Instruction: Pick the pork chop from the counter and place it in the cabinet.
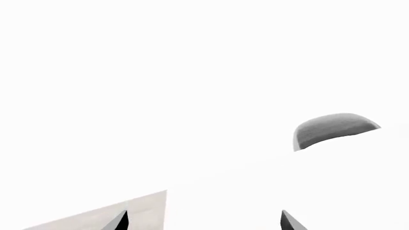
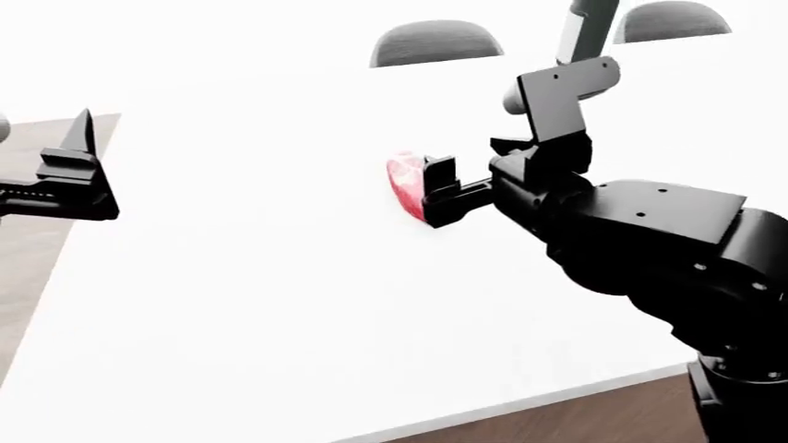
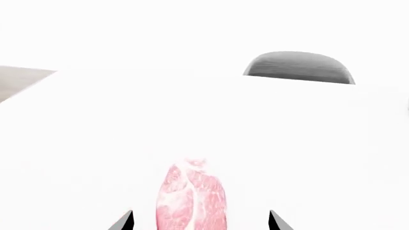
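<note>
Partly hidden — pork chop (image 2: 403,185) behind spread right tool (image 2: 431,194); left tool (image 1: 204,221) likewise spread.

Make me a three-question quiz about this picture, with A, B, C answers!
1. Where is the pork chop?
A. on the white counter
B. on the floor
C. on a chair

2. How many grey chair backs show behind the counter in the head view?
A. none
B. two
C. five

3. What is the right tool doing?
A. gripping a cup
B. open around the chop
C. folded away

Answers: 1 A, the meat lies on the white top. 2 B, two rounded backs show at the far edge. 3 B, the right wrist view shows a fingertip on each side of the chop.
</note>
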{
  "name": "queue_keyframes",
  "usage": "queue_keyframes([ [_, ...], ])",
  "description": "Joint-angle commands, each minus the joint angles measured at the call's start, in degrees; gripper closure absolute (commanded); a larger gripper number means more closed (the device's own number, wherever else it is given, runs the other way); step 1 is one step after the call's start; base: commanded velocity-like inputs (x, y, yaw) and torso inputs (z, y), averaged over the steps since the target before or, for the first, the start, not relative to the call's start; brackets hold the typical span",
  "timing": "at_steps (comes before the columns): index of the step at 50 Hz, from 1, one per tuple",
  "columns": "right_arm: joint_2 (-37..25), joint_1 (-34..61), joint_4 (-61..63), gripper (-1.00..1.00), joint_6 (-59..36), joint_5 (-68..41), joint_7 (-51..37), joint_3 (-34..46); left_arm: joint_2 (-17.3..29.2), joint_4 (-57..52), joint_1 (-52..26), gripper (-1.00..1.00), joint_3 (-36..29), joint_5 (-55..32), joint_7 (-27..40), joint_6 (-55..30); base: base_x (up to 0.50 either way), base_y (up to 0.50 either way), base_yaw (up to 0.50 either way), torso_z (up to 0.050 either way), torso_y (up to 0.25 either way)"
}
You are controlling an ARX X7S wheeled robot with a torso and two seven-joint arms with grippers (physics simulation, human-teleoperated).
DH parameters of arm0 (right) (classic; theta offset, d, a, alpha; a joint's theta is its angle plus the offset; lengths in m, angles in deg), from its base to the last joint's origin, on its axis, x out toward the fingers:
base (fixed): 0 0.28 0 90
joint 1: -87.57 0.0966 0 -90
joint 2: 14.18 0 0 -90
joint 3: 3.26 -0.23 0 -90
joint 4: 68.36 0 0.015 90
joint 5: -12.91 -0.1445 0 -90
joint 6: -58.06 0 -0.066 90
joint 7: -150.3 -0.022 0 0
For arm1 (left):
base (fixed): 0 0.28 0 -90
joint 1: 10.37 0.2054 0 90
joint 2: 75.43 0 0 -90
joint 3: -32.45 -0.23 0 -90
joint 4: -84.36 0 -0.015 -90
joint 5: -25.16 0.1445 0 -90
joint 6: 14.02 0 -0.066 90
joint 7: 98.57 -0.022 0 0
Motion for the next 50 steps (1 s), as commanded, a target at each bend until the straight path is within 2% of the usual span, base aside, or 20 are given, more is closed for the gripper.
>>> queue_keyframes([
  [1, 0.68, -1.40, -2.06, -1.00, 1.47, 1.02, 1.21, 1.10, -0.40, 0.34, -0.33, -1.00, -0.72, 0.61, -0.16, 0.03, 0.00, 0.00, 0.00, 0.000, 0.000],
  [13, 1.15, -3.49, -3.20, -1.00, 2.76, 1.85, 1.71, 2.15, -0.05, -0.26, 1.67, -1.00, 1.14, -0.14, -0.16, 0.74, 0.00, 0.00, 0.00, 0.000, 0.000],
  [37, 2.22, -4.04, -9.75, -1.00, 5.44, 5.21, 5.45, 5.26, -1.87, 2.26, 1.05, -1.00, -2.38, 3.97, -1.70, 1.45, 0.00, 0.00, 0.00, 0.000, 0.000],
  [50, 4.42, -3.53, -17.81, -1.00, 9.81, 8.66, 10.88, 7.79, -3.06, 3.87, -0.52, -1.00, -5.08, 6.36, -2.11, 1.22, 0.00, 0.00, 0.00, 0.000, 0.000],
])
